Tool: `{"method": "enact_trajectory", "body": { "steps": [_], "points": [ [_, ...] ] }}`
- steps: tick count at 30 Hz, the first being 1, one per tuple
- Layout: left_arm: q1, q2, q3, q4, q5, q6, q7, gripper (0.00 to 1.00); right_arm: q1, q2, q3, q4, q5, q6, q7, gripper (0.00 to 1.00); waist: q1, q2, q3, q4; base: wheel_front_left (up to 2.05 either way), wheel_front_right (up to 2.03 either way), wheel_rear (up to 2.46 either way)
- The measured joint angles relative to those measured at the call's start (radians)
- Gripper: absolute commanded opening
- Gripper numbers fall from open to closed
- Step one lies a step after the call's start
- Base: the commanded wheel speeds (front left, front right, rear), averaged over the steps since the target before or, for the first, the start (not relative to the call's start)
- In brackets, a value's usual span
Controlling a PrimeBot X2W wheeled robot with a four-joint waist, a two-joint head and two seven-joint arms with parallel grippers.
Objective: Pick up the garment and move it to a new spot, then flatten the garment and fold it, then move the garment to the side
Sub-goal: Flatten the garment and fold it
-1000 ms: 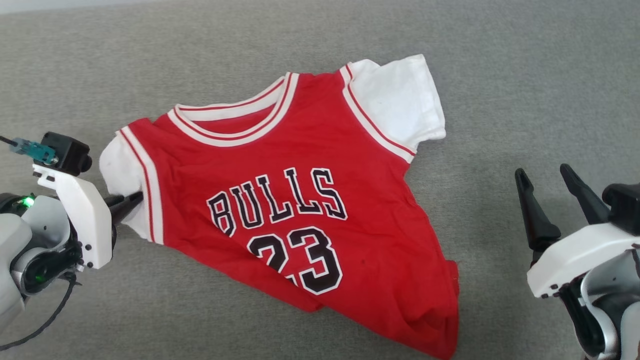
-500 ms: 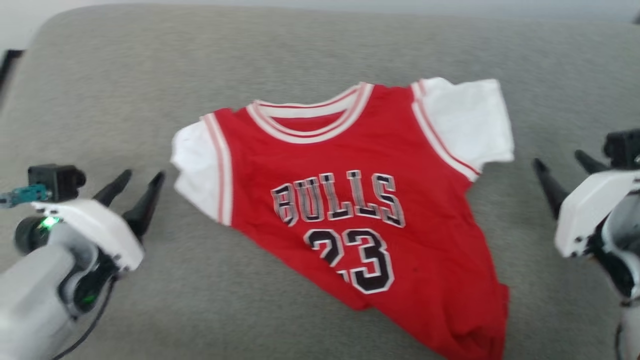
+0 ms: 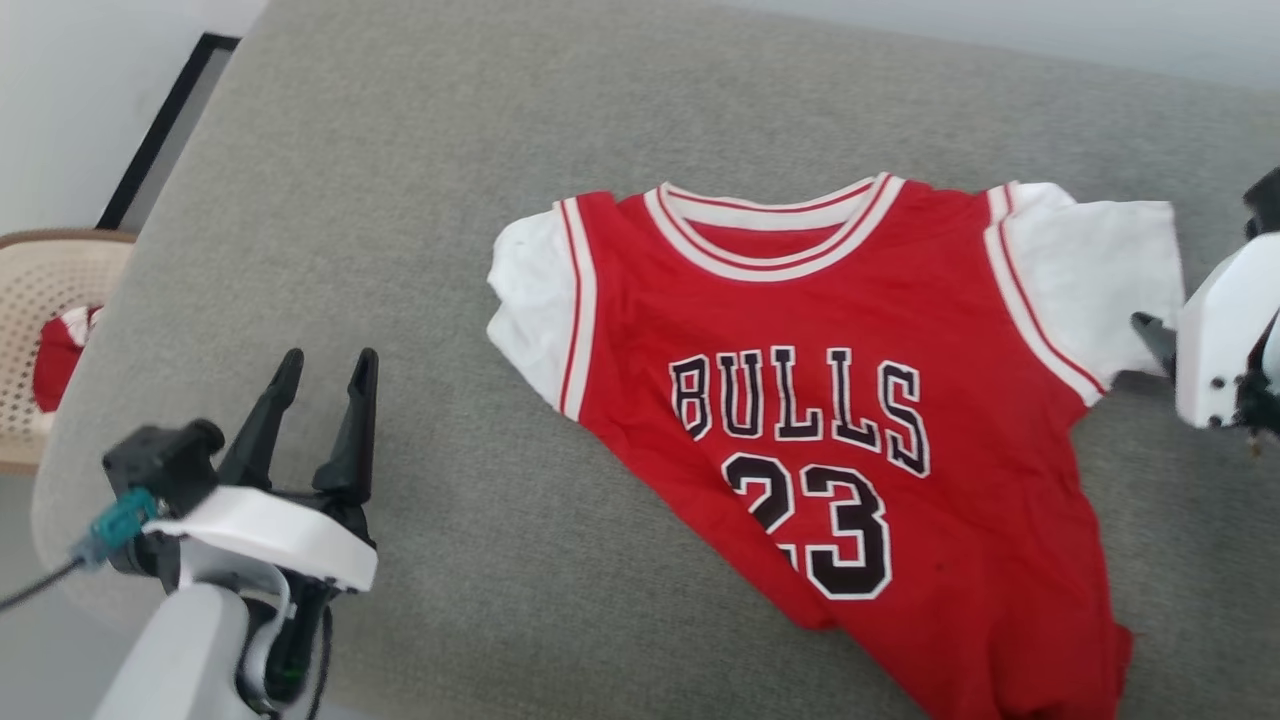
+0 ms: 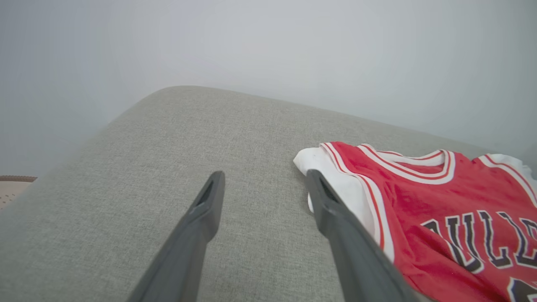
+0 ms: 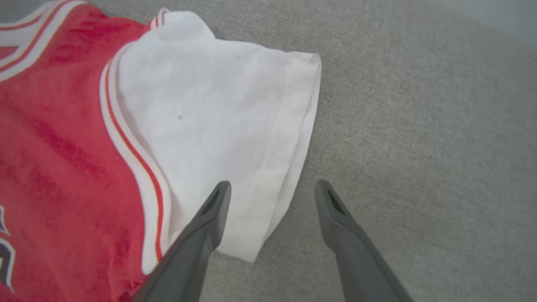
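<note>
Flattening stage. Left gripper (image 3: pixel 330 358) gaping, empty, near garment (image 3: pixel 850 400) sleeve; right gripper (image 5: pixel 272 184) likewise, straddling opposite sleeve edge. Next: close right gripper on sleeve edge.

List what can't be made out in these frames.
- Garment hem: head view, cut off by the bottom edge.
- Right tool: head view, mostly beyond the right edge.
- Red-and-white item on the woven beige thing: head view, partly behind the grey cushion, too small to identify.
- Lettering: left wrist view, cut by the right and bottom edges.
</note>
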Motion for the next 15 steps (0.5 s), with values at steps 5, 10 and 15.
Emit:
{"method": "enact_trajectory", "body": {
  "steps": [5,10,15],
  "points": [
    [0.052,-0.098,0.108,-0.036,0.123,-0.034,0.0,1.0,-0.055,-0.011,-0.028,0.101,-0.048,0.0,0.039,1.0,-0.0001,0.0,0.019,0.031,0.0,0.0,0.0],
    [0.063,-0.148,0.157,-0.042,0.182,-0.046,0.0,1.0,-0.092,-0.003,-0.04,0.172,-0.064,0.0,0.08,1.0,0.0,0.0,0.036,0.053,0.0,0.0,0.0],
    [0.064,-0.155,0.155,-0.054,0.189,-0.047,0.0,1.0,-0.105,0.005,-0.057,0.2,-0.063,0.0,0.069,0.0,0.0,0.0,0.039,0.055,0.0,0.0,0.0]
  ]
}}
